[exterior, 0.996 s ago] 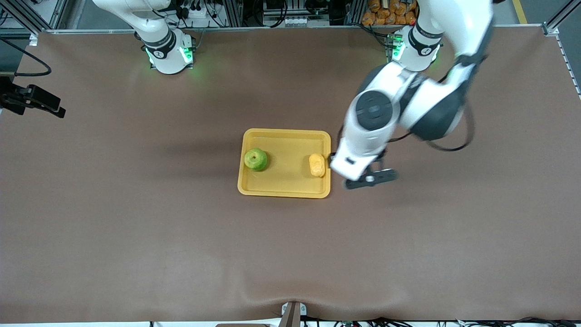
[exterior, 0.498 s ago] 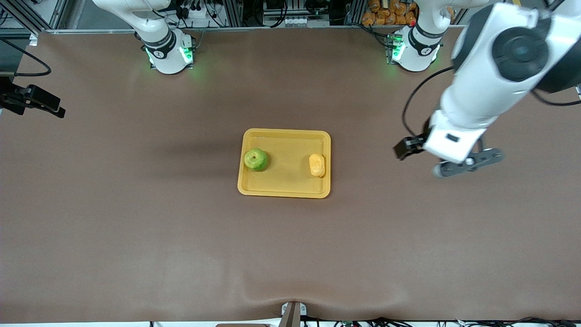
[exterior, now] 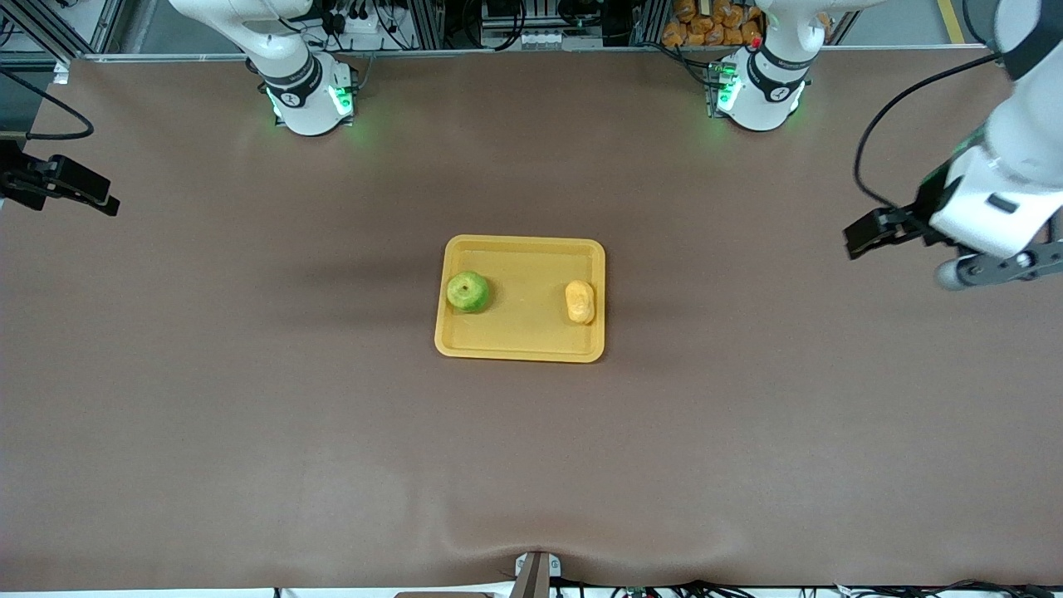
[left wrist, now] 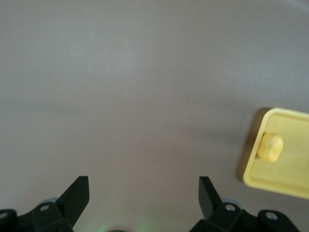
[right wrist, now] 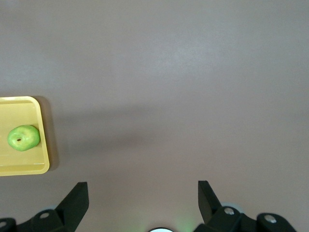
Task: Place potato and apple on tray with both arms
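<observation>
The yellow-orange tray (exterior: pixel 521 349) lies at the middle of the table. The green apple (exterior: pixel 468 291) sits in it toward the right arm's end, and the yellow potato (exterior: pixel 580 301) toward the left arm's end. My left gripper (exterior: pixel 1001 266) hangs open and empty over bare table near the left arm's end. Its wrist view shows the jaws wide apart (left wrist: pixel 144 193), with the tray (left wrist: pixel 270 184) and potato (left wrist: pixel 269 146) far off. My right gripper (right wrist: pixel 143 195) is open and empty over bare table and waits. Its view shows the tray (right wrist: pixel 29 168) and apple (right wrist: pixel 23 137).
A brown mat (exterior: pixel 332 432) covers the whole table. The two arm bases (exterior: pixel 309 98) (exterior: pixel 760 91) stand along the table's edge farthest from the front camera. A black part of the right hand (exterior: pixel 58 184) shows at the right arm's end. A small bracket (exterior: pixel 536 573) sits at the nearest edge.
My left gripper has swung away from beside the tray's potato end to over bare table at the left arm's end. The apple, potato, tray and right arm have not moved.
</observation>
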